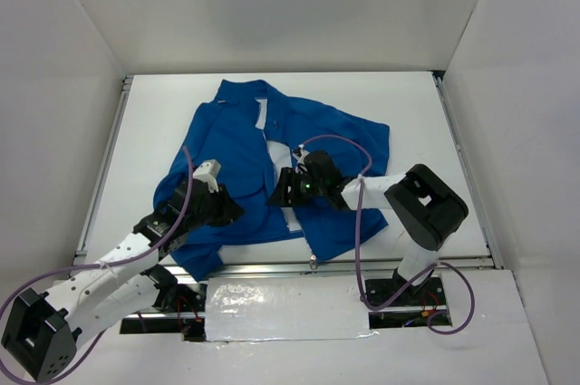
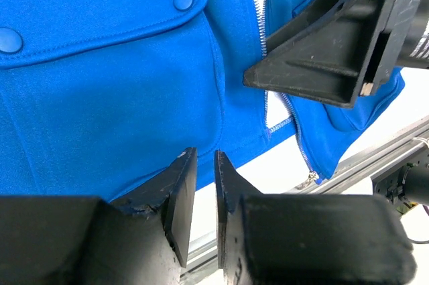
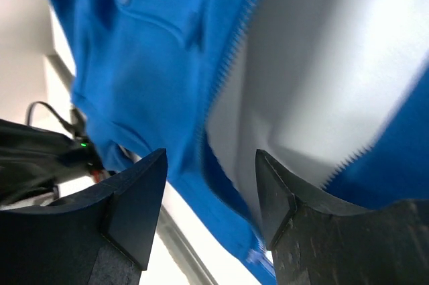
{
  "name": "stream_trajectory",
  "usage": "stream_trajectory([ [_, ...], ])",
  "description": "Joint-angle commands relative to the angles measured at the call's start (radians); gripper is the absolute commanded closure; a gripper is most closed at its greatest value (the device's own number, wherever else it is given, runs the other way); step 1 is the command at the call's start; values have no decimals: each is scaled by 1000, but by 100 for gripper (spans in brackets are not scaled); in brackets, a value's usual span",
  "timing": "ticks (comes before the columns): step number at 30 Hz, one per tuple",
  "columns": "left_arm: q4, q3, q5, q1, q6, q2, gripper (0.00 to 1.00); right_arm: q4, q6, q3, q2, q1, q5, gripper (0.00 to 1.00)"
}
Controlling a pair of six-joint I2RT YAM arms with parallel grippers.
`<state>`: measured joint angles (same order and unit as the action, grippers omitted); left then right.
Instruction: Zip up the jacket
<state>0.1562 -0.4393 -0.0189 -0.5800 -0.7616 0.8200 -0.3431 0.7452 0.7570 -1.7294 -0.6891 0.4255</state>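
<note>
The royal-blue jacket [image 1: 245,154] lies spread on the white table, front up and unzipped at the bottom, with pale lining showing between the panels. Its light zipper [image 2: 263,43] runs down the centre, and the metal pull [image 2: 310,178] hangs at the right panel's bottom corner. My left gripper [image 1: 220,206] sits at the left panel's hem [image 2: 134,181]. Its jaws are only a narrow slit apart, with bare table showing between them. My right gripper [image 1: 283,188] hovers over the lower zipper, jaws wide open and empty, and shows in the left wrist view [image 2: 322,64].
A metal rail [image 1: 299,267] runs along the table's near edge just below the hem. White walls [image 1: 63,131] enclose the table on three sides. The right arm's purple cable [image 1: 349,145] loops over the jacket's right side.
</note>
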Motion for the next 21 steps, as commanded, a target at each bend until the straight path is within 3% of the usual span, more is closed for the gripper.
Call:
stream_trajectory([
  [1, -14, -15, 14, -3, 21, -18, 70, 55, -53, -50, 60, -3, -41, 38],
  [4, -12, -22, 14, -3, 25, -16, 70, 43, -52, -87, 65, -3, -33, 41],
  [7, -9, -27, 14, -3, 27, -19, 70, 13, -43, -113, 71, -3, -8, 56],
  [11, 0, -36, 14, -3, 31, -21, 68, -8, -33, -117, 73, -6, 27, 65],
  [16, 3, -39, 7, -3, 31, -30, 60, -16, -18, -108, 67, -4, 59, 100],
  [21, -55, -50, -142, -3, 41, -18, 48, -48, 31, -88, 123, -4, 105, 100],
])
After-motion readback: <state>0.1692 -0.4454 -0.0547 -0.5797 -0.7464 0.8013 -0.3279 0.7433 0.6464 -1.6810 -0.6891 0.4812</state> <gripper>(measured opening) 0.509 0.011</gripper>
